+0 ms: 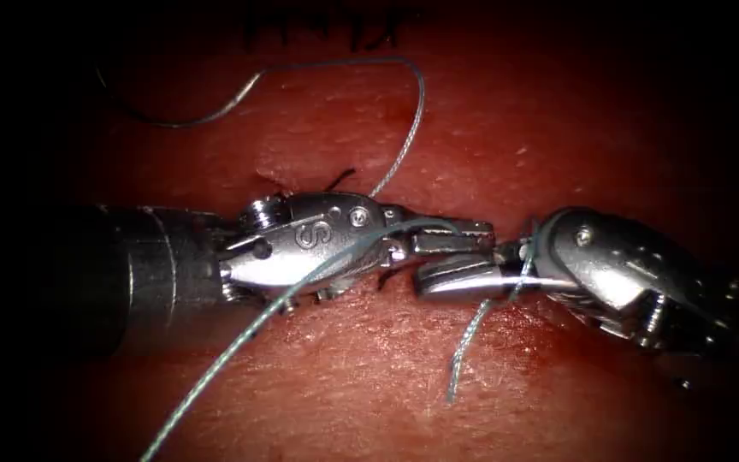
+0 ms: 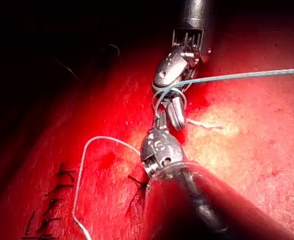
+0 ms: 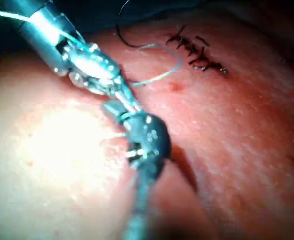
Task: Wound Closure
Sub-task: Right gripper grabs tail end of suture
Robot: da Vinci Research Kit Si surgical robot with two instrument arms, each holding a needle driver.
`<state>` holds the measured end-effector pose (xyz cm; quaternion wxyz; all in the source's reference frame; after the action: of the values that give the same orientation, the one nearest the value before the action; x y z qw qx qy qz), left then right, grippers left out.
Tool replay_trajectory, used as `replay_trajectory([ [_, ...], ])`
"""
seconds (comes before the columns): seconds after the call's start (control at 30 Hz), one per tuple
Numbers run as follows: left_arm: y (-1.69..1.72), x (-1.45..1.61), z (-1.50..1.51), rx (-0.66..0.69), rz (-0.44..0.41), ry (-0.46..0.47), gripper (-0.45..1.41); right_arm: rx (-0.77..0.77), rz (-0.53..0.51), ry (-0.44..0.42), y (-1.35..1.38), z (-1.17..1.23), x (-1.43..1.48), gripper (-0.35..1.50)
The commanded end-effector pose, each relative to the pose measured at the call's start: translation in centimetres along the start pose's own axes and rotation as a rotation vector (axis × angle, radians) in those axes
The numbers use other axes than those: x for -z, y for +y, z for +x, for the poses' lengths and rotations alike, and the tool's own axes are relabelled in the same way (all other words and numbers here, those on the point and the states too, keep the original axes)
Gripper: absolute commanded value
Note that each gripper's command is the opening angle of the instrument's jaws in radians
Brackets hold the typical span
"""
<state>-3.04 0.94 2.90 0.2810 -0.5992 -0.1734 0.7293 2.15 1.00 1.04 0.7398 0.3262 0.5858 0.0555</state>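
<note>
Endoscope view, frame centre: the left tool (image 1: 451, 238) enters level from the left and the right tool (image 1: 459, 278) slants in from the lower right, tips meeting just above the tissue (image 1: 558, 128). The right tool's jaws are pressed together, and the thread (image 1: 215, 364) winds round them and leaves a short free end (image 1: 464, 351) hanging below. The left tool's jaws appear closed; whether they grip thread cannot be told. The needle (image 1: 190, 115) lies loose on the tissue, upper left, outside it. Judged risk: the windings could slide off the jaws if tension slackens, or the strand could snag the left tool's wrist.
</note>
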Motion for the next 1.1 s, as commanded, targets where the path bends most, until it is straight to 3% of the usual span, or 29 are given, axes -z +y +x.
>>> replay_trajectory([
  [0.03,-0.01,-0.06,-0.02,0.0,-0.002,0.001,-0.45,0.009,0.022,-0.025,0.04,-0.04,-0.06,-0.35],
  [0.23,0.02,-0.05,-0.02,-0.001,-0.013,0.001,-0.45,0.052,0.111,-0.105,0.03,-0.03,-0.07,-0.35],
  [0.3,0.03,-0.05,-0.02,-0.001,-0.015,0.001,-0.45,0.075,0.137,-0.137,0.02,-0.03,-0.09,-0.25],
  [0.5,0.04,-0.05,-0.02,-0.002,-0.021,0.001,-0.45,0.144,0.206,-0.199,-0.02,-0.01,-0.13,0.37],
  [0.7,0.04,-0.06,-0.02,-0.003,-0.028,0.002,-0.45,0.202,0.262,-0.229,-0.11,0.0,-0.18,0.81],
  [1.1,0.04,-0.04,-0.03,-0.004,-0.034,0.001,-0.45,0.259,0.32,-0.263,-0.21,0.03,-0.24,0.83],
])
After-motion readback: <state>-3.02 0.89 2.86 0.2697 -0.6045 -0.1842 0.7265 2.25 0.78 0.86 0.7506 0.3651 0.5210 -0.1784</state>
